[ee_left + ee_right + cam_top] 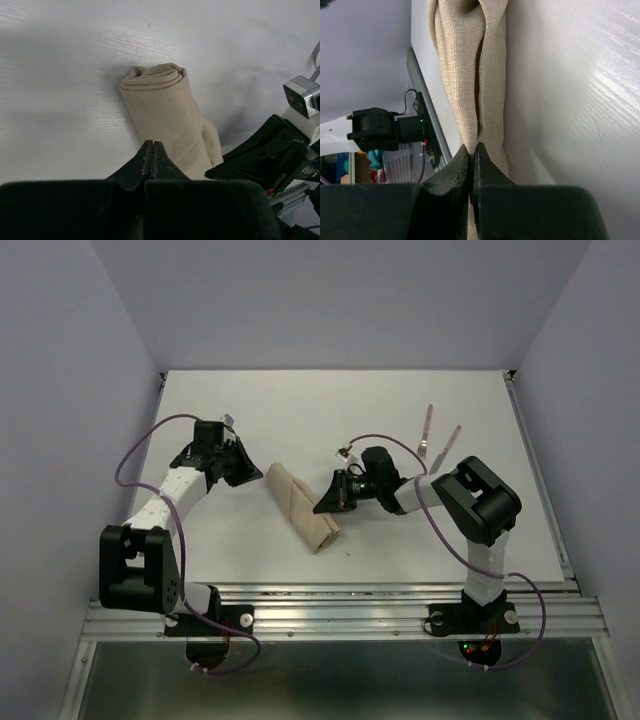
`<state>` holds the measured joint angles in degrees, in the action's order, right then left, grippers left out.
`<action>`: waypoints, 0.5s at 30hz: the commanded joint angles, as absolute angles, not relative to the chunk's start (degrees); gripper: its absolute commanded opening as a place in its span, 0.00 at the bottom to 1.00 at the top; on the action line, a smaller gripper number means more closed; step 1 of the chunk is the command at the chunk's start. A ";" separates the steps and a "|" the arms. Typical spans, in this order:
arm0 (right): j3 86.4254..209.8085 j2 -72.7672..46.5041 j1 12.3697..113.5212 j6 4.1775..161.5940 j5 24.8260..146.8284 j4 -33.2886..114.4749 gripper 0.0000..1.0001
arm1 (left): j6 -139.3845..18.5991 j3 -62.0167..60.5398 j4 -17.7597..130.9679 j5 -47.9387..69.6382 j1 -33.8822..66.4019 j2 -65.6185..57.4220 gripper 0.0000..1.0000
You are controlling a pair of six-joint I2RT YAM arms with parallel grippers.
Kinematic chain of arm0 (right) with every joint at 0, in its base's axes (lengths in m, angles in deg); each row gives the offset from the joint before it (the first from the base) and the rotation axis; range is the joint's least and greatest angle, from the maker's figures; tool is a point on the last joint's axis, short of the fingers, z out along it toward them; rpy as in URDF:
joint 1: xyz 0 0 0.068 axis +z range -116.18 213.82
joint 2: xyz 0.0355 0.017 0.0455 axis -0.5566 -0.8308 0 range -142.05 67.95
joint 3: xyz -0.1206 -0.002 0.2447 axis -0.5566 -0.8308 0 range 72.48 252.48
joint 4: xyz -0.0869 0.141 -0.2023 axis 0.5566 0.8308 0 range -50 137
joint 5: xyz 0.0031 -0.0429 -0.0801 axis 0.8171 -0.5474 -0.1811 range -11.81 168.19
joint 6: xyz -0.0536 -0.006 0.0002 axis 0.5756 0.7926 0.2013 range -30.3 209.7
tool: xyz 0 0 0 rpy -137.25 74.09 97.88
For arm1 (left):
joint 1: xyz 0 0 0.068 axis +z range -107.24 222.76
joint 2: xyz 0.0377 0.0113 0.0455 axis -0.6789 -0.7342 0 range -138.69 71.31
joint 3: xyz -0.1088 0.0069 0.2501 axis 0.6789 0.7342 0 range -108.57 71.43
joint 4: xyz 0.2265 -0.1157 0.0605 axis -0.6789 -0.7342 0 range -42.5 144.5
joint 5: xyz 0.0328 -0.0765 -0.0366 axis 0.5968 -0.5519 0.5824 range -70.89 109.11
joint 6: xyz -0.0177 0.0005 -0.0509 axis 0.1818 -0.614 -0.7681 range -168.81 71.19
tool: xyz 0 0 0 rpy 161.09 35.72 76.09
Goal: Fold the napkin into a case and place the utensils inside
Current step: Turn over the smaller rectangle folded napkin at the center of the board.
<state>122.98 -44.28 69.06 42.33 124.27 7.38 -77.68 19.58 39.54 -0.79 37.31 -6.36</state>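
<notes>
Roughly halfway: the napkin is already folded into the case (303, 505), a narrow layered pouch lying diagonally mid-table (300, 410). The utensils (427, 426) sit well apart at the far right, both outside the case, so the insertion step is not yet done.

The left gripper (250, 476) is just beside the case's far end. The left wrist view shows its fingers (148, 159) pressed together with nothing visibly between them, the tips at the cloth's edge. The right gripper (326, 505) is at the near end, and its fingers (481, 162) are also pressed together right where the cloth's folds converge. Whether a thin layer is nipped cannot be told.

Only the top view shows the utensils. The left wrist view shows the stacked fold layers at the case's end (155, 80). The right wrist view shows the weave and the long crease (477, 75).
</notes>
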 commanded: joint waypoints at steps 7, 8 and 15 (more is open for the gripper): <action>123.55 -45.17 68.01 43.56 128.37 3.79 0.01 | -78.52 18.52 45.80 0.22 31.78 -14.38 0.00; 123.46 -45.08 68.01 43.47 128.37 3.79 0.01 | -78.52 17.56 45.97 -0.05 31.34 -15.17 0.00; 122.14 -42.89 64.59 43.82 127.32 4.31 0.56 | -79.49 11.94 49.14 -2.15 28.70 -23.77 0.00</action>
<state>122.98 -44.32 67.03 42.57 126.83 7.09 -78.77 16.23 45.44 -0.44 29.96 -21.57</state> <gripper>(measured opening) 0.376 0.019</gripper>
